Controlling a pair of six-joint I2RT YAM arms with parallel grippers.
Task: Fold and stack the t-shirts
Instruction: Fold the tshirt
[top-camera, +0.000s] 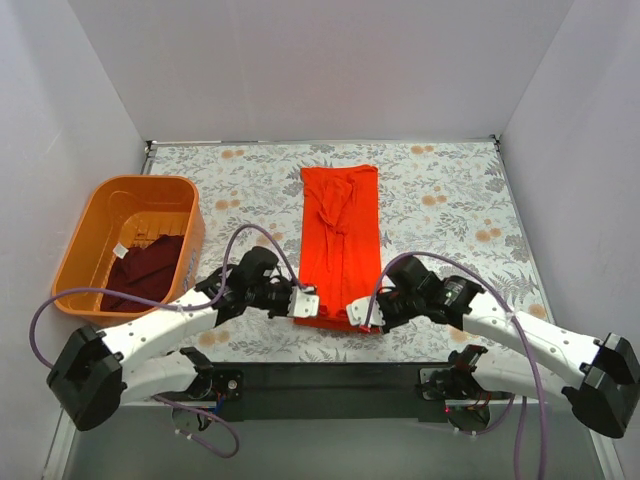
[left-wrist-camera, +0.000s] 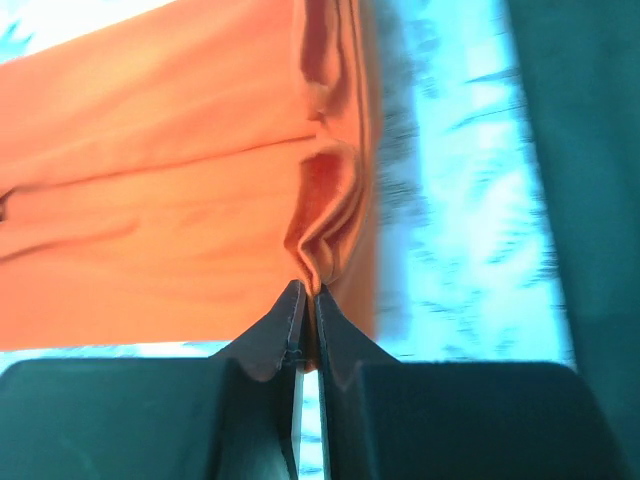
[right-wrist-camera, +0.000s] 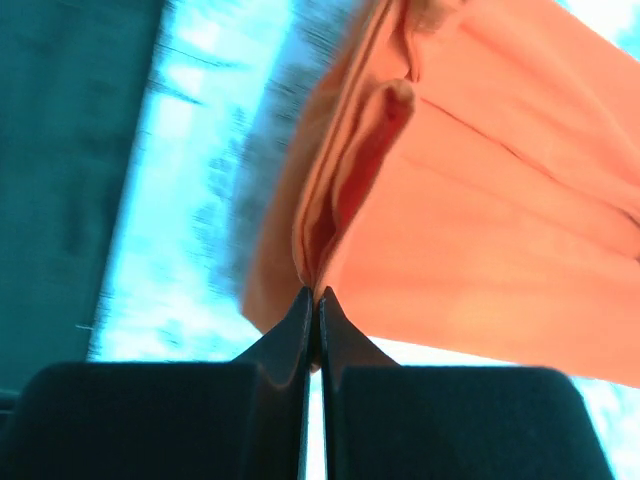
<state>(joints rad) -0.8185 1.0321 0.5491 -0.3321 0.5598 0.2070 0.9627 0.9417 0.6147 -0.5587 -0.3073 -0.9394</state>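
The orange-red t-shirt (top-camera: 338, 240) lies as a long narrow folded strip down the middle of the table. My left gripper (top-camera: 306, 303) is shut on its near left corner, the cloth pinched between the jaws in the left wrist view (left-wrist-camera: 310, 293). My right gripper (top-camera: 358, 312) is shut on its near right corner, the cloth bunched at the fingertips in the right wrist view (right-wrist-camera: 316, 292). The orange-red cloth fills only part of both wrist views (left-wrist-camera: 150, 200) (right-wrist-camera: 480, 230). The dark maroon t-shirt (top-camera: 148, 270) lies crumpled in the orange basket (top-camera: 100, 205) at the left.
The table has a floral cloth (top-camera: 450, 210). White walls close in the left, back and right sides. The black base bar (top-camera: 330, 390) of the arms runs along the near edge.
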